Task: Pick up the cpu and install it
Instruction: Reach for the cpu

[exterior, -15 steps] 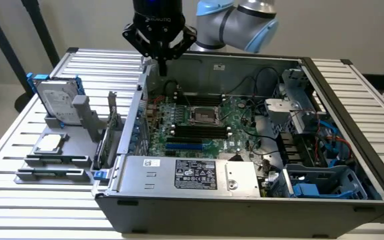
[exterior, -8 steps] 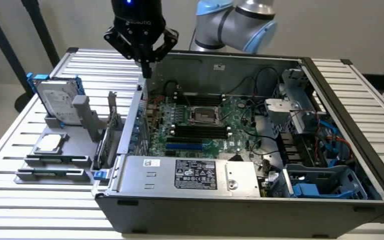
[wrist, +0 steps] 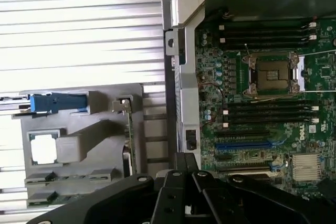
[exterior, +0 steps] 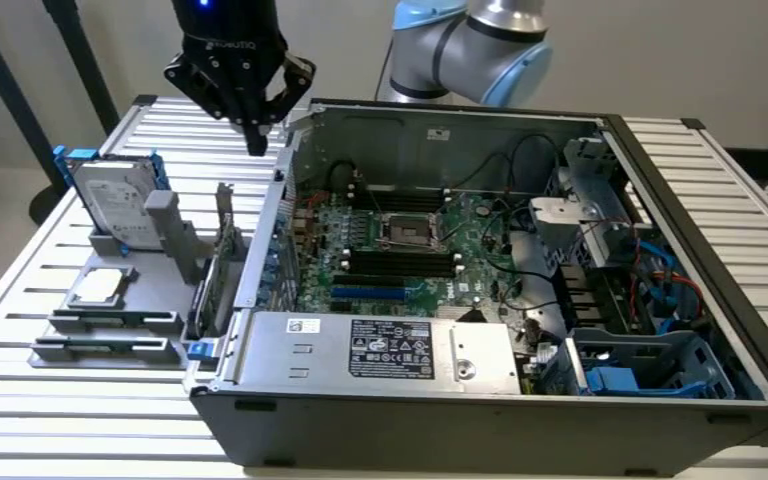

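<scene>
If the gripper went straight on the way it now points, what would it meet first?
Below the gripper: likely the computer case's side wall, or the slatted table right beside it; depth is unclear.

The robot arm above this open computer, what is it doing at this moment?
A robot arm is working at an open computer case on a slatted table. Its fingers are shut, hold nothing, and hang above the case's edge on the exterior view's left. The small silver chip lies untouched in a grey holder beside the case, near a hard drive. The socket on the board inside looks empty, so the chip is not yet installed.
</scene>
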Robot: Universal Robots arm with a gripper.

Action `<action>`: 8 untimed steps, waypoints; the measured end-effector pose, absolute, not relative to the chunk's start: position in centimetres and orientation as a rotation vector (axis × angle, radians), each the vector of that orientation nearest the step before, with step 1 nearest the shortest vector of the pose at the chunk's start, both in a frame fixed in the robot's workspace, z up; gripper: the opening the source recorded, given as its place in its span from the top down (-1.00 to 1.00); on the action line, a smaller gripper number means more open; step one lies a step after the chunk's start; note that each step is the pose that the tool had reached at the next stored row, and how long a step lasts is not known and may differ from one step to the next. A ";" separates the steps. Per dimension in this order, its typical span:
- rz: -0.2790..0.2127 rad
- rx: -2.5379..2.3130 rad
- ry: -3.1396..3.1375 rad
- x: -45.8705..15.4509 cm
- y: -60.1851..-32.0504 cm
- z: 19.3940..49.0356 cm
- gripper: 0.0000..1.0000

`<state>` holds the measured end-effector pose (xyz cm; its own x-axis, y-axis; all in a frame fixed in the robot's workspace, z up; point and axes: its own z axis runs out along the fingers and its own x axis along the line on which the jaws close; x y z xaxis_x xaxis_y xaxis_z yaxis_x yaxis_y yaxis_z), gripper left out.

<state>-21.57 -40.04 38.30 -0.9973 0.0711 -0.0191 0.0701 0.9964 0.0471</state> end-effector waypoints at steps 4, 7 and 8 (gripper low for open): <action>0.072 0.110 3.118 -23.4 -40.1 38.3 0.79; 0.072 0.111 3.118 -24.8 -40.1 38.3 0.79; 0.072 0.110 3.118 -25.2 -40.1 38.3 0.79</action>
